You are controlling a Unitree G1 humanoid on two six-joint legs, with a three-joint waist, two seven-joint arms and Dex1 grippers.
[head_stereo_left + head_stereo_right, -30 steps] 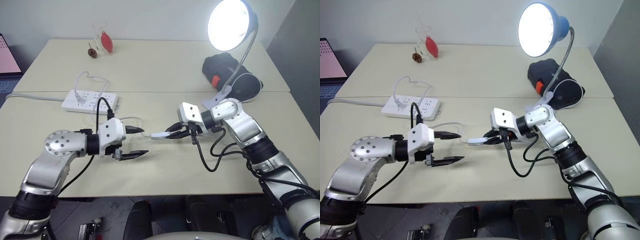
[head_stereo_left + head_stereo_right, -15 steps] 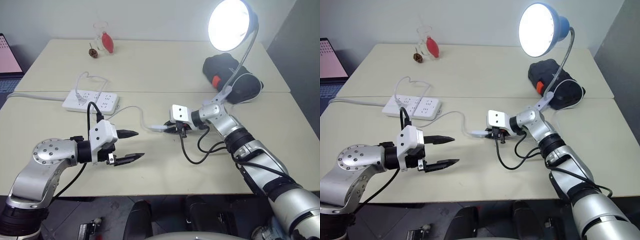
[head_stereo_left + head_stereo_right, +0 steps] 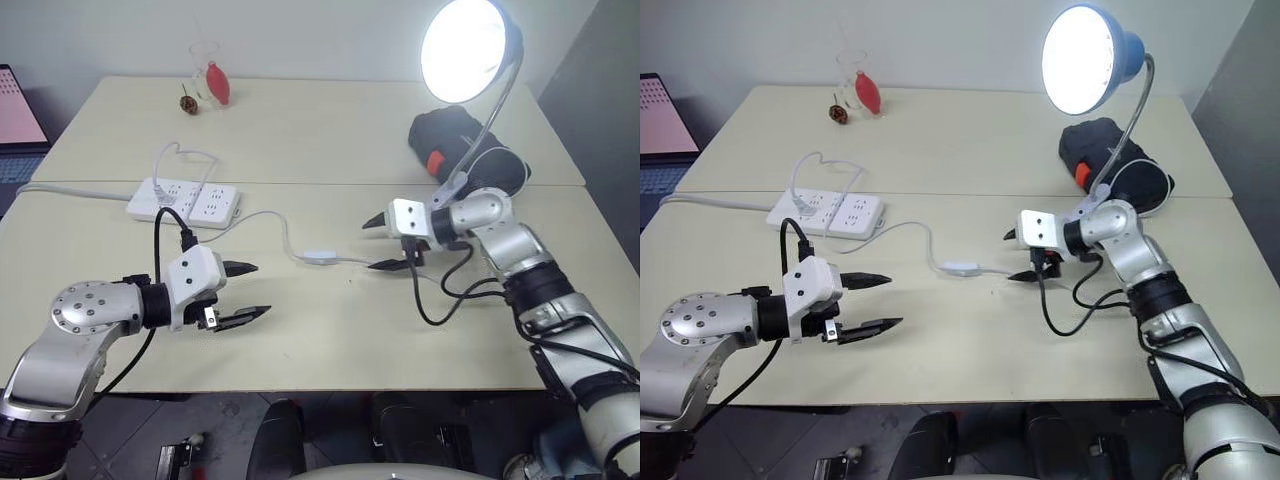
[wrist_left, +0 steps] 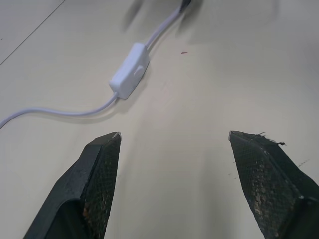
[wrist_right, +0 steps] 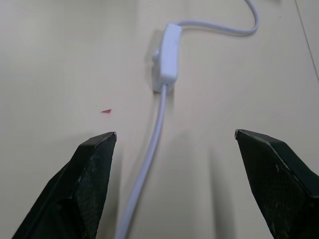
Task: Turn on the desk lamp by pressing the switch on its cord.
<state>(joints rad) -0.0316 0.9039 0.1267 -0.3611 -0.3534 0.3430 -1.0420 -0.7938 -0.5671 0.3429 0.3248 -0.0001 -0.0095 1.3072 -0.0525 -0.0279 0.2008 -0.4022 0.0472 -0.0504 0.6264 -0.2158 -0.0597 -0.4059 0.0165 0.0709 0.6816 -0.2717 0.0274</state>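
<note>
I see the desk lamp (image 3: 1080,58) lit. The switch (image 3: 318,257) lies free on the table (image 3: 330,340), between my open left hand (image 3: 246,292) and open right hand (image 3: 378,243).

White power strip (image 3: 183,201) sits on the bench (image 3: 300,130). Behind it, at bench's far edge: glass (image 3: 203,62) holding red object (image 3: 217,84), small brown item (image 3: 186,102) beside. Black bag (image 3: 455,150) well right of strip.
</note>
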